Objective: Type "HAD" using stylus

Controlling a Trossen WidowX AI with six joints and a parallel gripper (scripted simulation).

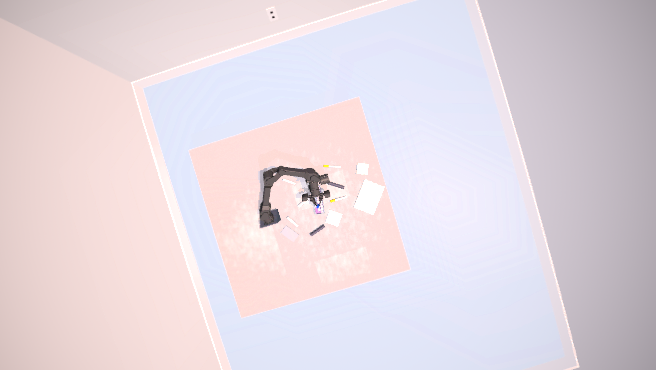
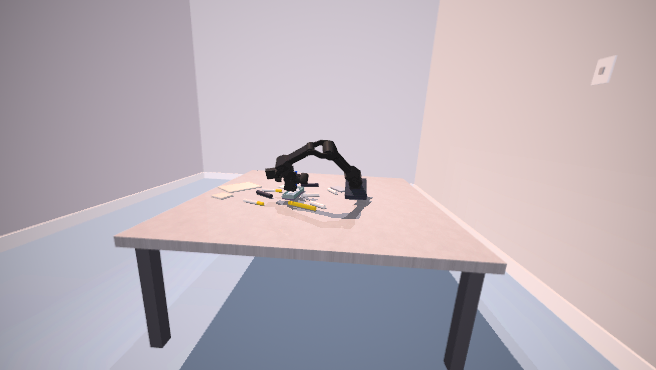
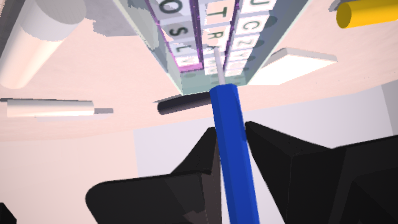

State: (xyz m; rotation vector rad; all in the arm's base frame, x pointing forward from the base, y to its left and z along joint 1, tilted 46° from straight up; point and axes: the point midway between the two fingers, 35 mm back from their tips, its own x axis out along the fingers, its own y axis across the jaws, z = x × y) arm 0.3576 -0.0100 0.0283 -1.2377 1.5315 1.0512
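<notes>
Stylus point(image 3: 231, 145) base hidden within end effector point(image 3: 231, 150).

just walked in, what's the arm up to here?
The single arm's gripper is shut on a blue stylus, pointing its thin grey tip at the keyboard. In the wrist view the tip sits over the near end of the middle key column, by the R key; whether it is pressing a key cannot be told. Pens, markers and white pads lie scattered around on the table.
</notes>
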